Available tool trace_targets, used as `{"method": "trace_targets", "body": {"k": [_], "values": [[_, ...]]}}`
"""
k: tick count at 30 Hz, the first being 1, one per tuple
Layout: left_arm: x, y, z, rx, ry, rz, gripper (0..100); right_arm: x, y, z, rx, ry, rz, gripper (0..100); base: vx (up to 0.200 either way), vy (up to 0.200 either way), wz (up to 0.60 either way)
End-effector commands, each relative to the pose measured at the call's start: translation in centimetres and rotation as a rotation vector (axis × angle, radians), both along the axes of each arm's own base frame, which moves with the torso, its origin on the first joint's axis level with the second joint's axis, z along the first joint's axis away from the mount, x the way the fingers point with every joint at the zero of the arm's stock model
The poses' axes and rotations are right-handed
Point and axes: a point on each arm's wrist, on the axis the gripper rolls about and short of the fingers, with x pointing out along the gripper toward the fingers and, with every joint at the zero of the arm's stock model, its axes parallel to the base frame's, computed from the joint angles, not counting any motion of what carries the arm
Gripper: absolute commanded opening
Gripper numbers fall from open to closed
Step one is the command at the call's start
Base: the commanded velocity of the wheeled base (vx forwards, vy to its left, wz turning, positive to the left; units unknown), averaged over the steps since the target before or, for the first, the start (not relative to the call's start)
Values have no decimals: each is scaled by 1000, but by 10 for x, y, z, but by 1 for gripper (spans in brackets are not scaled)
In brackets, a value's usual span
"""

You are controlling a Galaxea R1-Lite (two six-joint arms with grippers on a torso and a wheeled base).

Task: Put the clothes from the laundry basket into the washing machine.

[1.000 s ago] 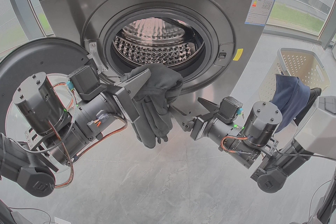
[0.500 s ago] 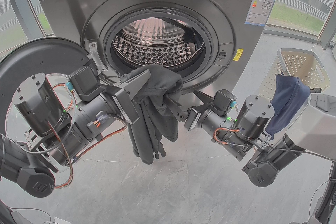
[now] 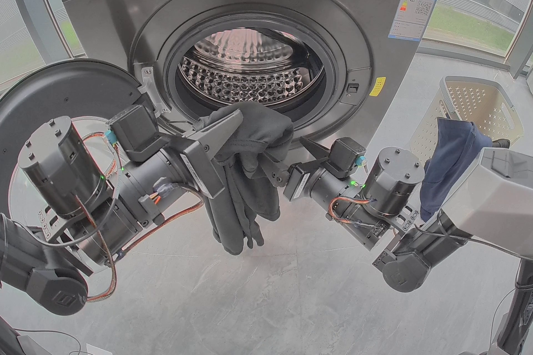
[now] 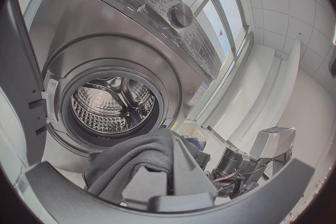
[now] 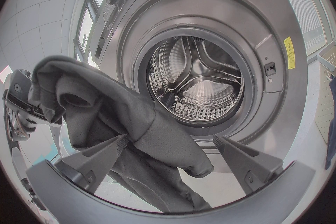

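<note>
Head view, centre frame: left gripper (image 3: 244, 124) clamps the grey garment (image 3: 244, 189) just before the washing machine (image 3: 344, 12) mouth, tail dangling. Beside it the right gripper (image 3: 284, 151), jaws spread, meets the cloth, likely to gather that tail. At right, the laundry basket (image 3: 483, 95) holds a blue garment (image 3: 449, 156).

The left arm (image 3: 83, 189) and the right arm (image 3: 388, 189) are matt dark grey. Each has a squat cylindrical joint housing with small screws round its flat cap. Orange and grey cables (image 3: 166, 217) loop along the left wrist, and a thinner orange loop lies on the right. The fingers (image 5: 245, 161) of the right gripper (image 5: 169, 138) are grey pointed wedges, each with a screw near its base. A pale grey angular shell (image 3: 494, 195) covers the right upper link.
</note>
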Motion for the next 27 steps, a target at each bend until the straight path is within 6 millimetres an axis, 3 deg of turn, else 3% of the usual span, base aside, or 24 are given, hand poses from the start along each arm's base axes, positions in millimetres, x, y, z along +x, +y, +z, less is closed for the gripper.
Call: {"method": "trace_targets", "body": {"k": [1, 4, 12, 18, 27], "values": [[-1, -1, 0, -3, -3, -8, 0, 14, 5, -10, -12, -9, -7, 100, 0, 0, 0], [-2, -1, -2, 1, 2, -8, 0, 25, 0, -12, -11, -19, -24, 100, 0, 0, 0], [-1, 0, -3, 5, 4, -5, 0, 30, -1, 4, 23, -61, -28, 100, 0, 0, 0], [1, 0, -4, 7, 7, 1, 0, 26, -6, 11, 32, -75, -32, 100, 0, 0, 0], [1, 0, -3, 6, 6, 0, 0, 16, 4, 6, 8, -70, 12, 100, 0, 0, 0]]}}
